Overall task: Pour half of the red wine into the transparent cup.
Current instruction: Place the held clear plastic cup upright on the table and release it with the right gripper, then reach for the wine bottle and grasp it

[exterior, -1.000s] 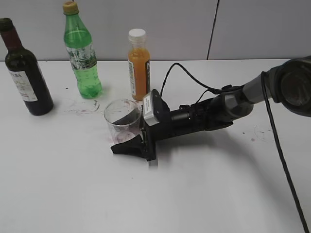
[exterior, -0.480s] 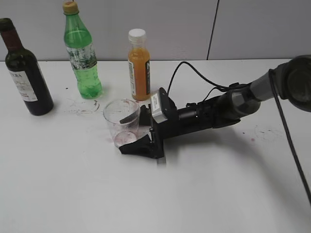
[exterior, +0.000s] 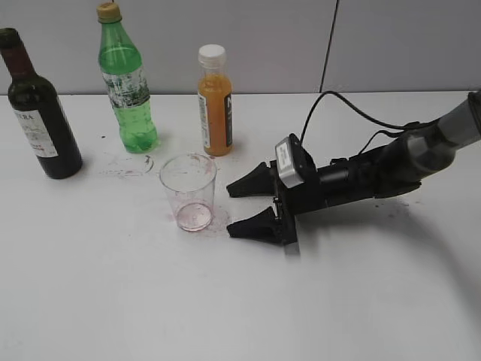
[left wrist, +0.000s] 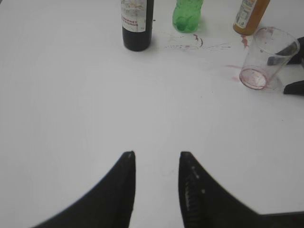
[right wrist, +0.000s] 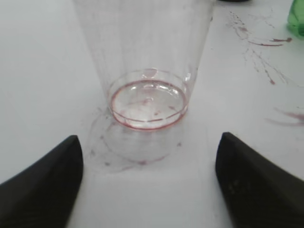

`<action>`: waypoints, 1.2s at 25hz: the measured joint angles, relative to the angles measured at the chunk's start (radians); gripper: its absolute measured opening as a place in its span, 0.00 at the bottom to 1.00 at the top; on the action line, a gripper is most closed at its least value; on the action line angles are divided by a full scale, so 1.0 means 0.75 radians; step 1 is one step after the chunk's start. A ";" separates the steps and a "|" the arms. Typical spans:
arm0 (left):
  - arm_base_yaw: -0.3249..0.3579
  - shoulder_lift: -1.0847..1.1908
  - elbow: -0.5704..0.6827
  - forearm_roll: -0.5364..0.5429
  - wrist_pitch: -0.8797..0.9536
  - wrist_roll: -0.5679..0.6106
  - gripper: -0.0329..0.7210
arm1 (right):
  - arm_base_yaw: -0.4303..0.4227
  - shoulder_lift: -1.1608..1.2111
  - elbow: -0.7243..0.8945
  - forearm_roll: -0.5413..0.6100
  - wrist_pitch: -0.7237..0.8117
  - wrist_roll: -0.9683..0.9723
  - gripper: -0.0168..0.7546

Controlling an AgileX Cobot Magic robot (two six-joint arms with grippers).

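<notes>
Wine bottle [exterior: 36,113] first: you will find it upright near the far left corner of the desk [exterior: 113,301], dark glass with a white label and a dark red foil neck, and the red wine itself cannot be made out through that glass. Your transparent cup [exterior: 189,191] stands upright nearer the middle of the desk, in front of the green plastic bottle [exterior: 126,83] and the orange juice bottle [exterior: 215,101], which both stand toward the far edge. You can see reddish stains at the bottom of the cup, and red smears [exterior: 126,165] on the desk between it and the green bottle. Your right gripper [exterior: 239,207] lies low over the desk just to the right of the cup, its two dark fingers spread wide and pointing at the cup without touching it; in the right wrist view the cup [right wrist: 147,90] sits ahead of the gap between the two fingertips [right wrist: 42,175], with bare desk on either side of its base. Your left gripper [left wrist: 156,159] hovers over the near left part of the desk, well apart from everything, its fingers parted with a gap of white desk between them and nothing held. From the left wrist view you see the wine bottle [left wrist: 137,23] straight ahead and the cup [left wrist: 266,58] off to the right.
</notes>
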 joint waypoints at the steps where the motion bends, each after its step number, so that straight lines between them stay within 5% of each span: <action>1: 0.000 0.000 0.000 0.000 0.000 0.000 0.35 | -0.015 -0.014 0.016 -0.007 0.003 -0.001 0.89; 9: 0.000 0.000 0.000 0.000 0.000 0.000 0.35 | -0.115 -0.241 0.130 0.047 0.038 -0.005 0.88; 14: 0.000 0.000 0.000 0.000 0.000 0.000 0.35 | -0.133 -0.458 0.139 0.081 0.265 0.082 0.87; 22: 0.000 0.000 0.000 0.000 0.000 0.000 0.35 | -0.133 -0.779 0.142 0.111 0.906 0.459 0.81; 30: 0.000 0.000 0.000 -0.001 0.000 0.000 0.35 | -0.137 -1.006 0.142 0.197 1.632 1.114 0.78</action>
